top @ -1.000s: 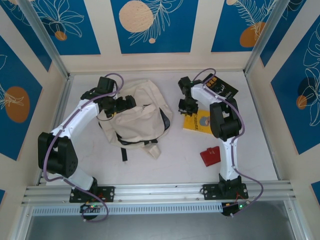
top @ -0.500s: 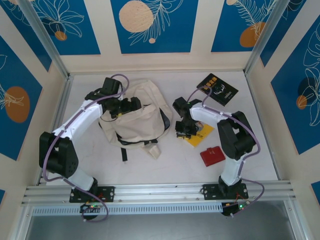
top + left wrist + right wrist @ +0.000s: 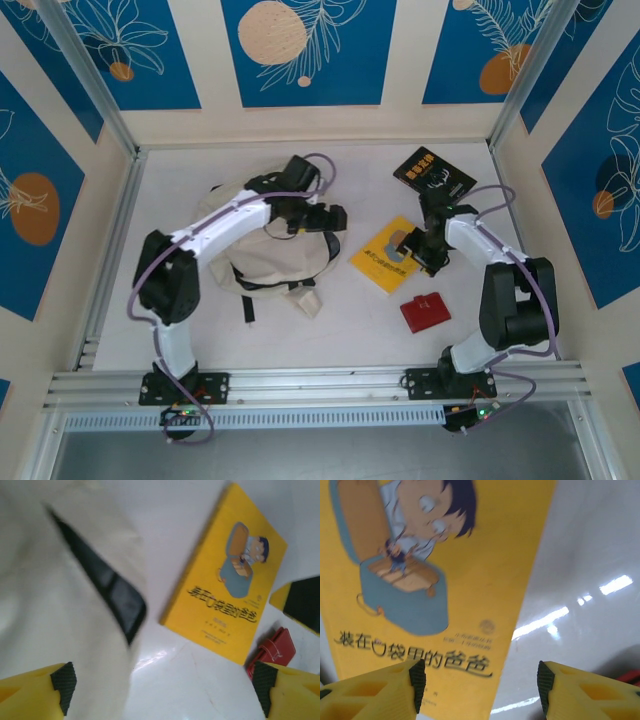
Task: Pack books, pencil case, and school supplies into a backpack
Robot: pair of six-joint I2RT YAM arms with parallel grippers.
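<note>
The white table (image 3: 330, 330) carries four things. A yellow book (image 3: 383, 257) lies flat near the middle. A cream backpack (image 3: 265, 255) lies slumped just left of that book, with a black strap (image 3: 247, 304) trailing toward the near edge. A black book (image 3: 434, 178) lies flat behind the yellow book, toward the back right corner. A red case (image 3: 425, 311) lies near its front corner, apart from it.

Yellow cartoon-cover book (image 3: 227, 590) lies flat on the white worktop (image 3: 175, 680) beside the cream backpack (image 3: 50, 610), a red case (image 3: 272, 652) just off its corner.

Left tool (image 3: 161, 686), right tool (image 3: 481, 682): both agape
</note>
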